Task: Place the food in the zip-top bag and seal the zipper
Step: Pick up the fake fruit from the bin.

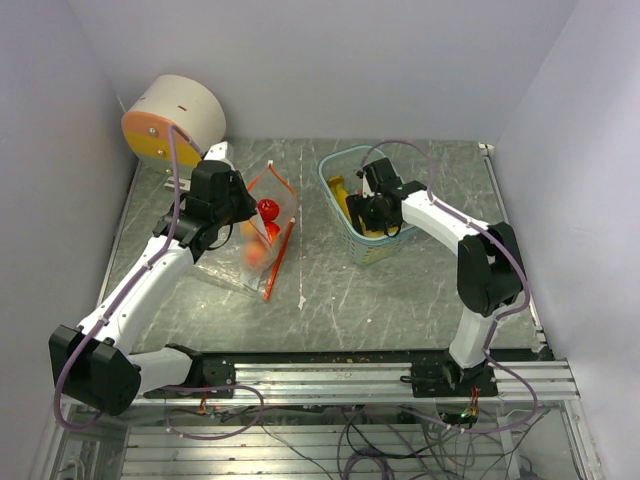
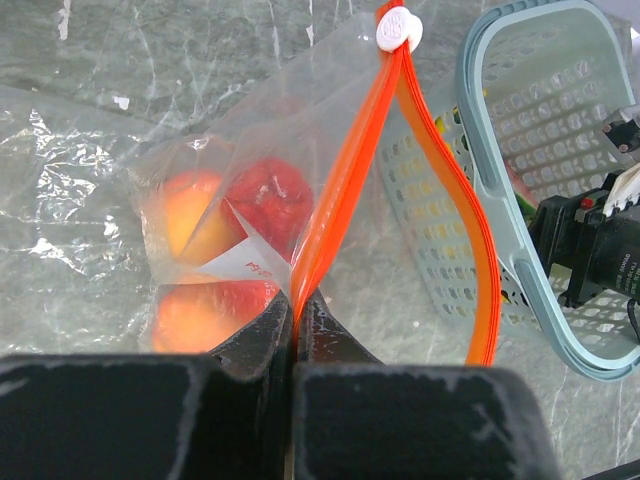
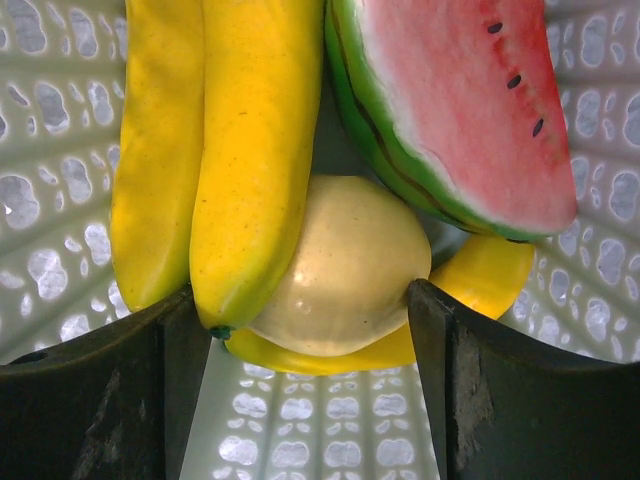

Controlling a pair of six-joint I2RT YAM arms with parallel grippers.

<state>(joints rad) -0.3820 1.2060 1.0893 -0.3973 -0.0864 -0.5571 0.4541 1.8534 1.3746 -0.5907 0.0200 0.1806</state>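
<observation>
The clear zip-top bag (image 1: 262, 235) lies left of centre, mouth gaping, its orange zipper (image 2: 345, 170) ending in a white slider (image 2: 399, 28). Inside are a red piece (image 2: 268, 195) and two orange-pink peaches (image 2: 185, 215). My left gripper (image 2: 296, 300) is shut on the zipper's near lip. My right gripper (image 3: 310, 310) is down inside the pale blue basket (image 1: 372, 252). Its jaws stand open astride a pale yellow fruit (image 3: 345, 265). One finger is at the tip of the yellow banana (image 3: 255, 150), the other against the fruit's side. A watermelon slice (image 3: 460, 100) lies just beyond.
A big white-and-orange roll (image 1: 175, 120) stands at the back left corner, close behind the left arm. The basket wall (image 2: 520, 270) sits right beside the bag's open mouth. Another yellow piece (image 3: 480, 280) lies under the pale fruit. White walls enclose the table.
</observation>
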